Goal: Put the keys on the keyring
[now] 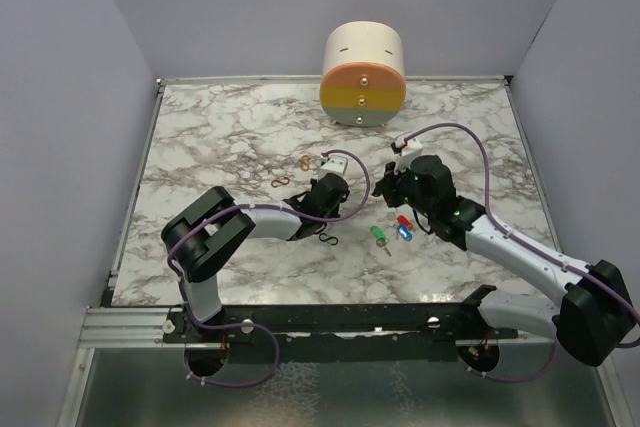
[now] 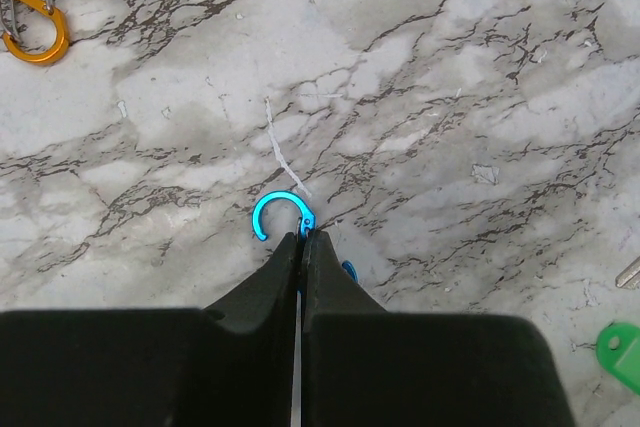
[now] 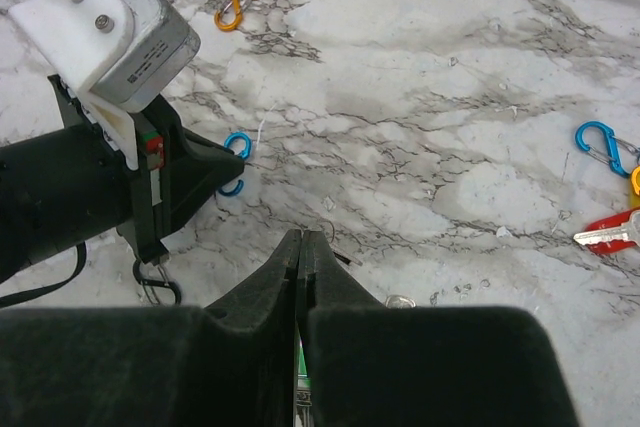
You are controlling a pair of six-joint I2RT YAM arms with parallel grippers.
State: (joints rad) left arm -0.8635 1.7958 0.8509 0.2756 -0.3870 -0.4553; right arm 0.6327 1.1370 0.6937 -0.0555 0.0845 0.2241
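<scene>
From above, the marble bench (image 1: 230,137) carries a round container (image 1: 363,72) at its far edge. Both arms reach toward the middle, where the left gripper (image 1: 340,187) and the right gripper (image 1: 395,184) are near each other. The green key (image 1: 378,233) and red key (image 1: 404,221) lie loose on the bench just in front of them, with a black clip (image 1: 328,238) further left. In the left wrist view, the left gripper (image 2: 303,239) is closed on a blue clip (image 2: 280,213), one loop of which sticks out past the tips over the marble. An orange clip (image 2: 30,22) lies well apart at the top left, and the green key's head (image 2: 622,352) shows at the lower right edge. In the right wrist view, the right gripper (image 3: 302,237) has its fingers pressed together, with nothing visible at the tips. To its left the left gripper (image 3: 232,165) pinches the blue clip (image 3: 238,144). The red key (image 3: 608,235) lies at the right edge near a second blue clip (image 3: 598,145).
</scene>
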